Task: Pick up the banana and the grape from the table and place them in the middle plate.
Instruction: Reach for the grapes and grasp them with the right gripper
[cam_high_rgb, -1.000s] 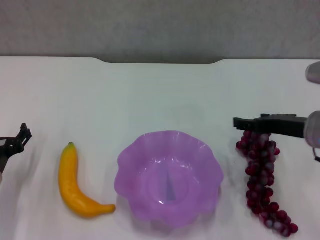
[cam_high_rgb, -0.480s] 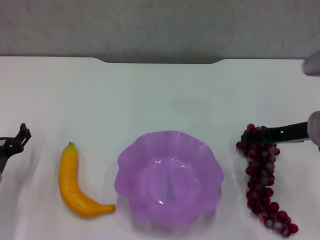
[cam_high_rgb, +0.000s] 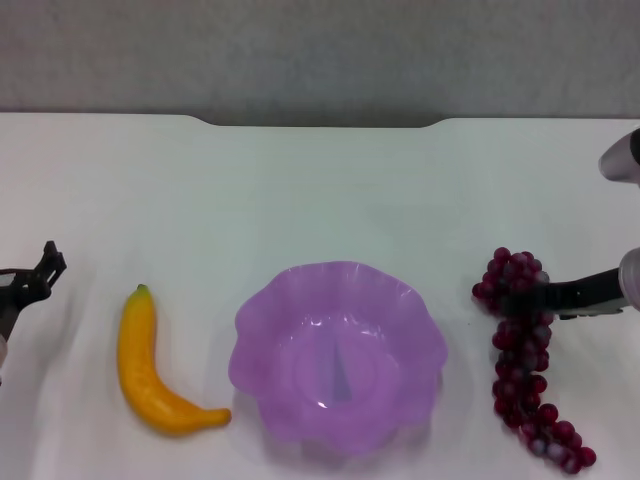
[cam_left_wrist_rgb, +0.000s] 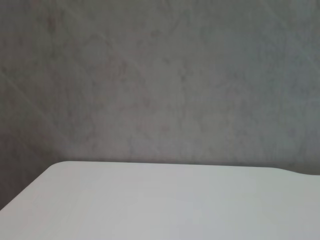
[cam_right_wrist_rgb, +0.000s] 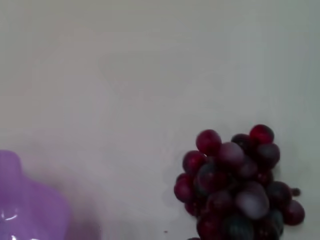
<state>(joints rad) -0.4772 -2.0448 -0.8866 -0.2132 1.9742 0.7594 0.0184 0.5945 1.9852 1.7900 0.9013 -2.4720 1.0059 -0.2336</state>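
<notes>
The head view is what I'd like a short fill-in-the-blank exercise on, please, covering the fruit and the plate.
1. The banana lies on the robot's ____ side of the middle plate.
2. The middle plate holds ____ fruit.
3. The right gripper reaches across the upper part of the ____.
4. The grape rests on the ____.

Missing words: left; no; grape; table

banana (cam_high_rgb: 151, 372) left of middle plate (cam_high_rgb: 338, 352), grape (cam_high_rgb: 526, 355) right, apparently all on table (cam_high_rgb: 320, 190)

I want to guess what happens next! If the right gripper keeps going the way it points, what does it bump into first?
Probably the grape: the right gripper points left across the bunch's upper part. Beyond lies the middle plate.
</notes>
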